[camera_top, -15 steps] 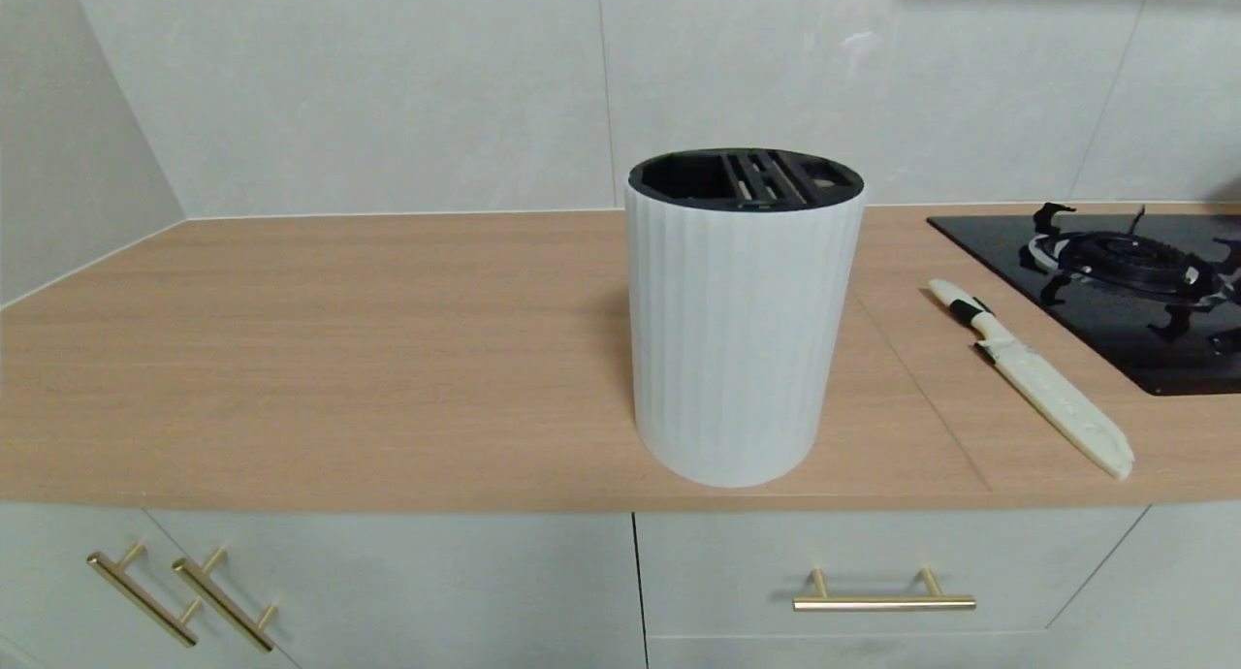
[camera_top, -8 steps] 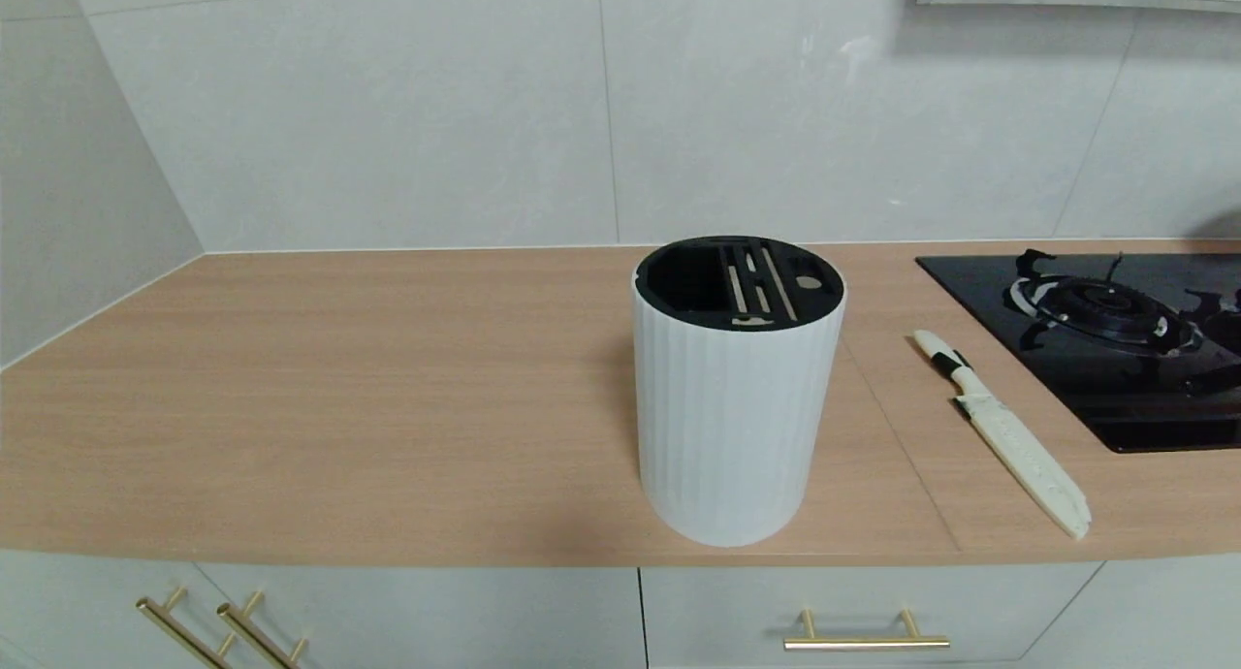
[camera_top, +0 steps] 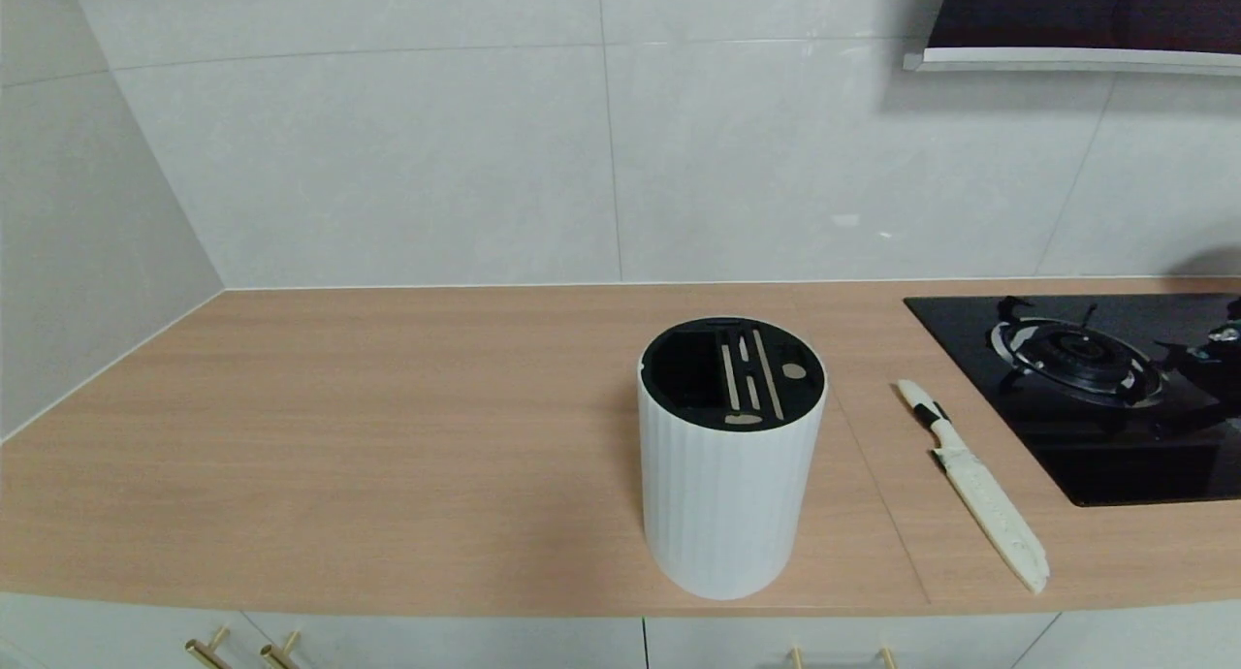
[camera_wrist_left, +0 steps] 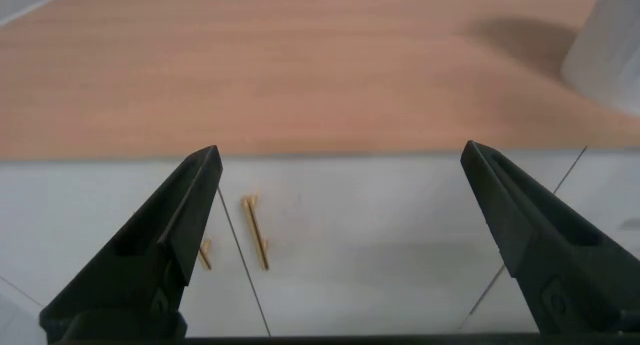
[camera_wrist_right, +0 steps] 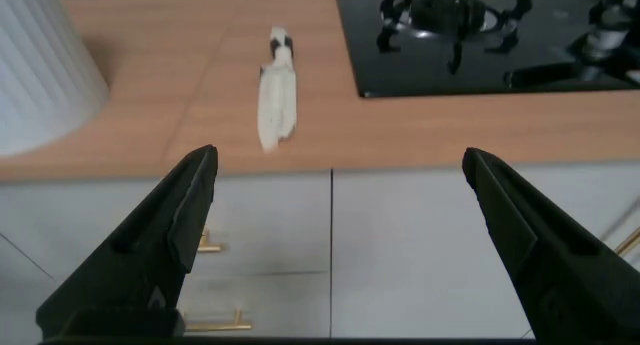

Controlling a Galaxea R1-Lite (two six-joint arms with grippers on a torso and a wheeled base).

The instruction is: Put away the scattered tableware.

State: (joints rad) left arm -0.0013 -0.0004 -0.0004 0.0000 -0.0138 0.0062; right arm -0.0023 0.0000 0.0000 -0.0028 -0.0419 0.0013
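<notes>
A white ribbed knife holder [camera_top: 729, 494] with a black slotted top stands near the front edge of the wooden counter [camera_top: 388, 436]. A cream knife [camera_top: 974, 483] with a black band on its handle lies flat to the holder's right, blade toward the front edge. The knife [camera_wrist_right: 277, 90] and the holder's side [camera_wrist_right: 40, 75] also show in the right wrist view, where my right gripper [camera_wrist_right: 340, 250] hangs open in front of the cabinet. My left gripper [camera_wrist_left: 345, 250] is open too, below counter level, with the holder [camera_wrist_left: 610, 45] off at its far side.
A black gas hob [camera_top: 1086, 388] with a burner sits at the right of the counter. A range hood [camera_top: 1076, 19] hangs above it. White cabinet fronts with gold handles [camera_wrist_left: 255, 235] run below the counter. Tiled walls close the back and left.
The head camera has risen and tilted, so the whole scene sits lower in the picture and the hood has come into sight. The holder and knife have not moved on the counter.
</notes>
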